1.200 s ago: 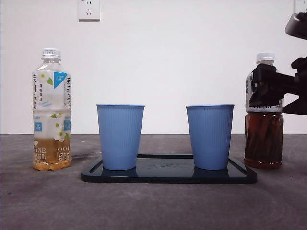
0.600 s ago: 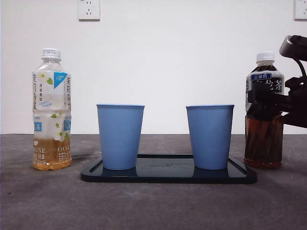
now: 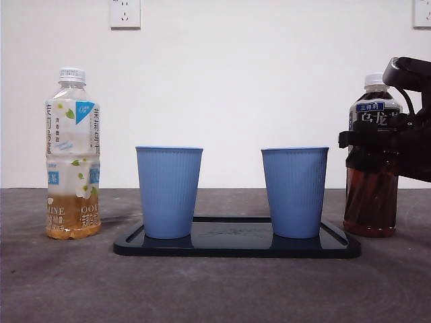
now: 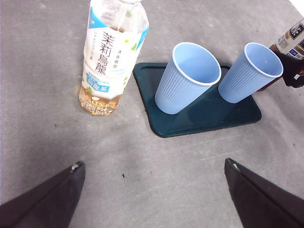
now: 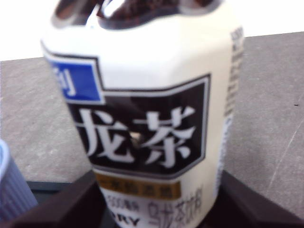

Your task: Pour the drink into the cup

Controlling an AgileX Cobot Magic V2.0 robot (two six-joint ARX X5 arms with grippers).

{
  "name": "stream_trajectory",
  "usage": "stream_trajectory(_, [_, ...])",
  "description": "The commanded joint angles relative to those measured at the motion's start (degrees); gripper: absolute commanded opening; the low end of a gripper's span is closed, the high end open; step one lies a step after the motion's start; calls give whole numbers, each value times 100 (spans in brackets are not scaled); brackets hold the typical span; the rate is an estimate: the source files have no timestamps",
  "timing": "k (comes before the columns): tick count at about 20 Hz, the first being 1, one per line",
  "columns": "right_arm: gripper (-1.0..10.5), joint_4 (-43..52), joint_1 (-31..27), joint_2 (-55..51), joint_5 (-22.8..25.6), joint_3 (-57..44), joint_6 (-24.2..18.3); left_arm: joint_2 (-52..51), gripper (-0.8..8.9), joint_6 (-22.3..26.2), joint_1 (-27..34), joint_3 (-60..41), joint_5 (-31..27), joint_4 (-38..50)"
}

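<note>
A dark tea bottle with a white cap stands on the table just right of the tray; it also shows in the right wrist view and the left wrist view. My right gripper is closing on its label band, a jaw at each side. Two empty blue cups, left and right, stand upright on a dark tray. My left gripper is open and empty above the table, in front of the tray and the cups.
A jasmine tea bottle with a white cap, about a quarter full, stands left of the tray; it also shows in the left wrist view. A white wall with a socket is behind the table.
My right gripper has come down from the bottle's shoulder to its label band and closed in on it. The dark tea bottle has tilted slightly to the right.
</note>
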Motion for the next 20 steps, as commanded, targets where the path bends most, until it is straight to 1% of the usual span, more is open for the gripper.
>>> stream_trajectory(1, [191,66,13,109,42,59,-31,24,473,52,-20,116,28,33])
stream_trajectory(3, [186,92,13,101,35,59,-177,24,472,55,-20,116,28,35])
stream_trajectory(5, [128,42,13,-11,17,59,-286,24,469,103,-20,116,26,35])
stream_trajectory(7, [121,-87,13,-291,22,59,-396,24,469,160,-20,116,26,37])
stream_trajectory(9, [119,-409,11,-715,85,70,-538,24,469,162,-20,116,24,39])
stream_trajectory(10, [119,-748,9,-957,129,122,-625,24,469,179,-20,116,24,44])
stream_trajectory(12, [119,-1722,9,-1451,166,339,-861,24,469,192,-20,116,15,46])
stream_trajectory(15, [119,-3139,11,-2100,170,868,-1224,24,469,203,-20,116,-13,46])
stream_trajectory(17, [119,-4312,15,-2393,170,1436,-1637,24,469,201,-20,116,-15,46])
stream_trajectory(20, [119,-6275,15,-2524,186,2433,-2323,24,469,201,-24,116,-17,48])
